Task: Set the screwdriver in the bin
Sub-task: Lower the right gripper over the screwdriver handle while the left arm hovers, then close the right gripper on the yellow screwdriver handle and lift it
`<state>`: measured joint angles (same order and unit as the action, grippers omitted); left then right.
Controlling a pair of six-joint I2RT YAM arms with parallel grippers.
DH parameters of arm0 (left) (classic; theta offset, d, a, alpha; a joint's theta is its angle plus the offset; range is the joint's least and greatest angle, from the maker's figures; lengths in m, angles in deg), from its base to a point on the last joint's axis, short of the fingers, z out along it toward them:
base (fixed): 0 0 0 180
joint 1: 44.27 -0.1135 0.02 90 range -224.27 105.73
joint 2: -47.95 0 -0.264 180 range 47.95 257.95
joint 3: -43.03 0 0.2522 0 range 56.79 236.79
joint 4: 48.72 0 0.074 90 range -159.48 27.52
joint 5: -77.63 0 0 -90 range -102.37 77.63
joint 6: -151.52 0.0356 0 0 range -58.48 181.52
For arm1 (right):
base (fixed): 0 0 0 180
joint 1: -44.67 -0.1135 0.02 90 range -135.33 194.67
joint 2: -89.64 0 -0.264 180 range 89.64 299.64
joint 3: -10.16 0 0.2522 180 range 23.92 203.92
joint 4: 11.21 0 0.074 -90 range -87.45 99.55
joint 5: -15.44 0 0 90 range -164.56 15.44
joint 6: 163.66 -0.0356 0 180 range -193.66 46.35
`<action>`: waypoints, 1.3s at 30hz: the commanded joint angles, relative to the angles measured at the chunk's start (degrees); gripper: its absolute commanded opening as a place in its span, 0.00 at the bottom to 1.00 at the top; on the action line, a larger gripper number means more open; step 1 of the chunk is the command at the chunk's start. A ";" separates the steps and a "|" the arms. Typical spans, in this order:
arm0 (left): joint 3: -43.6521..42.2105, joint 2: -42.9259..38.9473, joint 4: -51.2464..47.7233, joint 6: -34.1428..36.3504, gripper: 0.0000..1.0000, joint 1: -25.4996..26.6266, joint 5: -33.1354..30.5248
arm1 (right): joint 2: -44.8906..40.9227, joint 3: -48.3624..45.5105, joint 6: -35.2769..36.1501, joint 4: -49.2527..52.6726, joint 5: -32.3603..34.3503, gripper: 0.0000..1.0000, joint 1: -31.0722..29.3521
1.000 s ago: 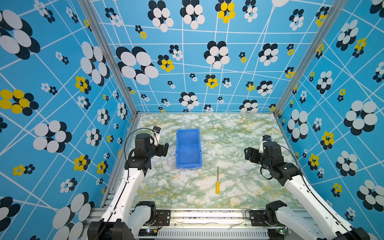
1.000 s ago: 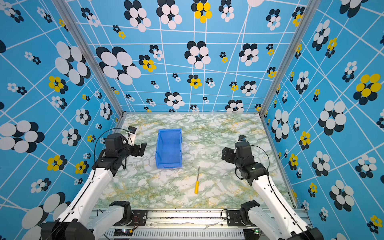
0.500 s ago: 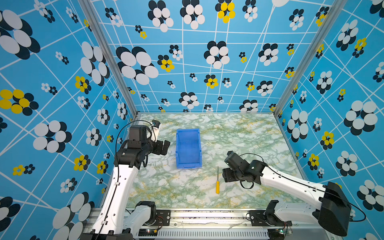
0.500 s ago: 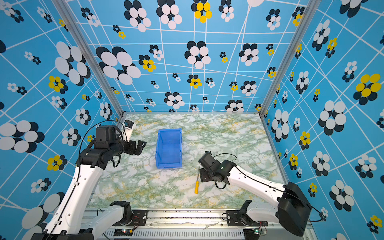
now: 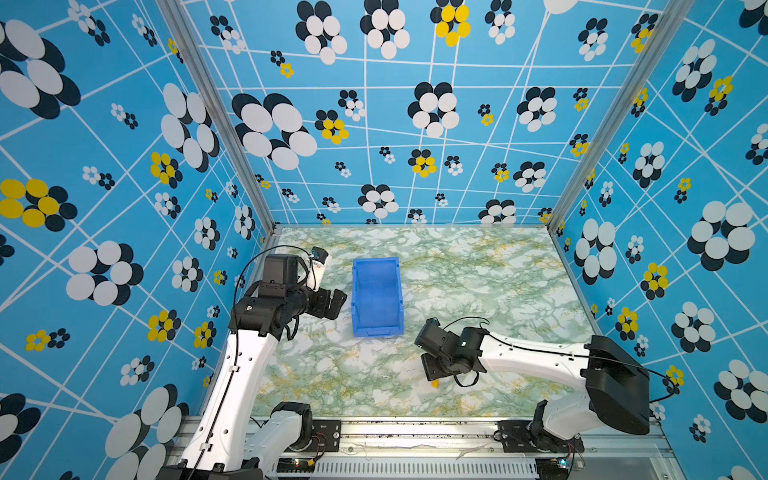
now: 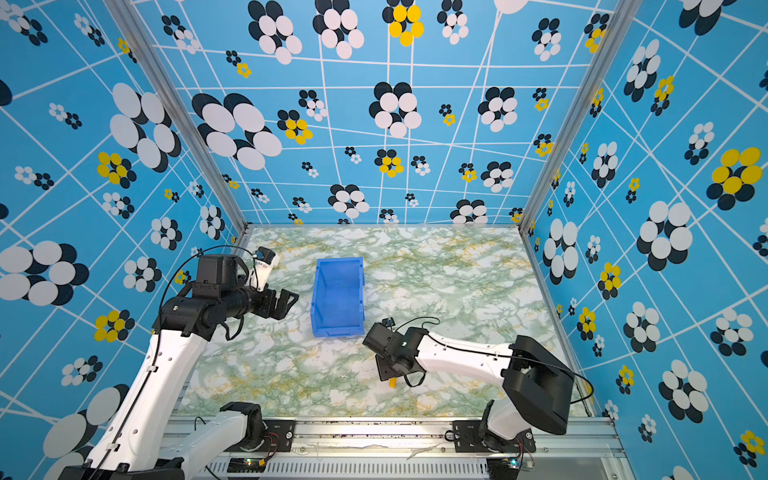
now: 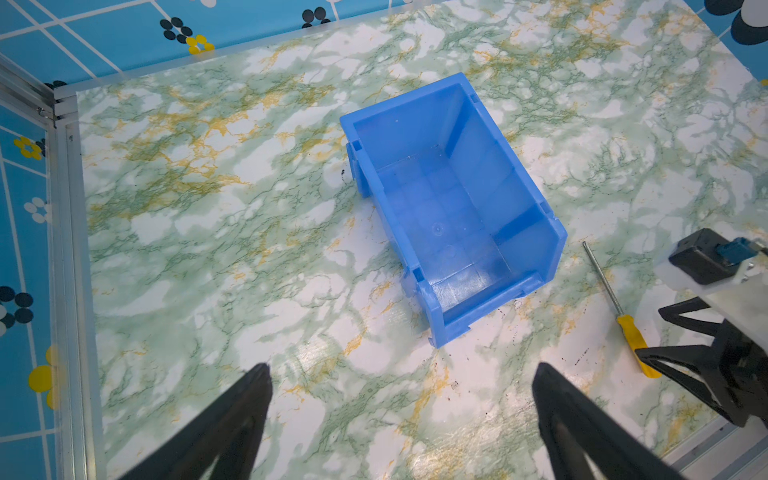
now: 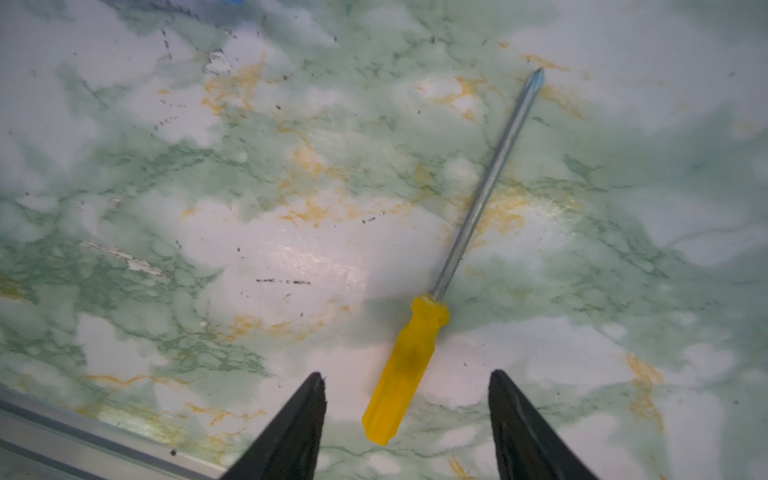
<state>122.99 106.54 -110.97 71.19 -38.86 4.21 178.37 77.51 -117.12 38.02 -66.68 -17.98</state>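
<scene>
Screwdriver [image 8: 409,365] lies flat on the marble tabletop [image 7: 249,249], just off the blue bin's [image 7: 490,166] low front, not inside. Right gripper [image 8: 405,375] straddles the yellow handle, jaws part-open and clear on both sides, likely set to pinch. Left gripper [image 7: 401,370] hangs spread wide, empty, beside the bin.

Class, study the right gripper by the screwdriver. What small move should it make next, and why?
Probably close on the yellow handle, easing lower first if needed. The right gripper is open, its fingers either side of the handle's end without touching it. The screwdriver lies flat on the table, outside the empty bin.
</scene>
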 commanded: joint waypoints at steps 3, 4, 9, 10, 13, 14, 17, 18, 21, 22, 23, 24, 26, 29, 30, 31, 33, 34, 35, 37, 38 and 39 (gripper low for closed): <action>0.12 -1.05 -0.48 0.04 0.99 0.82 1.74 | 3.59 3.85 -2.08 5.27 3.79 0.63 -3.41; 0.16 -1.02 -0.35 -0.09 0.99 0.92 1.87 | 3.95 3.56 -2.53 5.50 3.75 0.63 -3.46; -0.04 -1.02 -0.26 -0.36 0.99 1.16 2.66 | 3.38 0.12 -5.04 3.58 3.02 0.60 -3.51; -0.12 -1.06 -0.23 -0.36 0.99 1.16 2.73 | 3.32 -0.40 -5.44 3.11 2.87 0.59 -3.54; -0.43 -1.24 -0.09 -0.44 0.99 1.18 2.84 | 3.63 -1.13 -5.93 2.43 2.93 0.58 -3.48; -0.50 -1.27 -0.11 -0.53 0.99 1.23 2.92 | 3.94 -1.33 -5.97 2.36 3.03 0.58 -3.53; -0.45 -1.20 -0.37 -0.62 0.99 1.27 3.28 | 4.70 -1.92 -6.11 2.09 3.28 0.56 -3.51; -0.57 -1.26 -0.34 -0.62 0.99 1.27 3.37 | 4.66 -2.26 -6.19 1.68 3.25 0.52 -3.51; -0.56 -1.19 -0.82 -0.38 0.99 1.27 3.87 | 4.44 -3.43 -6.78 0.28 3.06 0.51 -3.52; -0.60 -1.07 -1.02 -0.19 0.99 1.27 4.18 | 4.29 -3.73 -6.94 0.05 3.07 0.50 -3.51; -0.54 -1.01 -1.28 0.03 0.99 1.27 4.57 | 4.26 -4.05 -7.11 -0.30 3.11 0.50 -3.51; -0.68 -0.91 -1.48 0.30 0.99 1.35 4.91 | 4.10 -4.32 -7.23 -0.41 3.10 0.50 -3.48; -1.26 -0.84 -1.89 2.47 0.99 1.81 7.08 | 3.75 -4.96 -7.51 -0.84 3.26 0.49 -3.53; -2.79 -0.82 -3.37 7.34 0.99 4.81 9.04 | 3.30 -5.72 -7.76 -1.06 3.70 0.48 -3.48; -3.02 -0.69 -4.01 7.99 0.99 5.95 9.07 | 3.21 -5.94 -7.86 -1.08 3.69 0.46 -3.52; -3.08 -0.50 -4.60 8.44 0.99 6.65 9.32 | 3.05 -6.16 -7.95 -1.14 3.78 0.44 -3.47; -3.26 -0.24 -5.13 8.70 0.99 7.15 9.98 | 2.64 -6.88 -8.30 -1.52 3.74 0.41 -3.53; -3.39 -0.23 -5.12 8.70 0.99 7.24 10.03 | 2.51 -7.05 -8.46 -1.78 3.76 0.40 -3.53; -3.55 -0.23 -5.04 8.78 0.99 7.27 10.05 | 2.29 -7.30 -8.54 -1.89 3.68 0.38 -3.52; -3.84 -0.06 -5.17 9.19 0.99 7.57 10.13 | 2.32 -7.46 -8.66 -2.14 3.71 0.37 -3.53; -3.92 0.03 -5.31 9.59 0.99 7.81 10.12 | 2.39 -7.57 -8.62 -2.12 3.72 0.37 -3.53; -4.04 0.12 -5.46 10.04 0.99 8.11 10.14 | 2.57 -7.47 -8.59 -2.24 3.58 0.36 -3.52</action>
<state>119.75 106.35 -115.01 78.95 -31.58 12.71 180.12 71.82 -124.55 35.37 -63.42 -21.48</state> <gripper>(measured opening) 0.992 0.368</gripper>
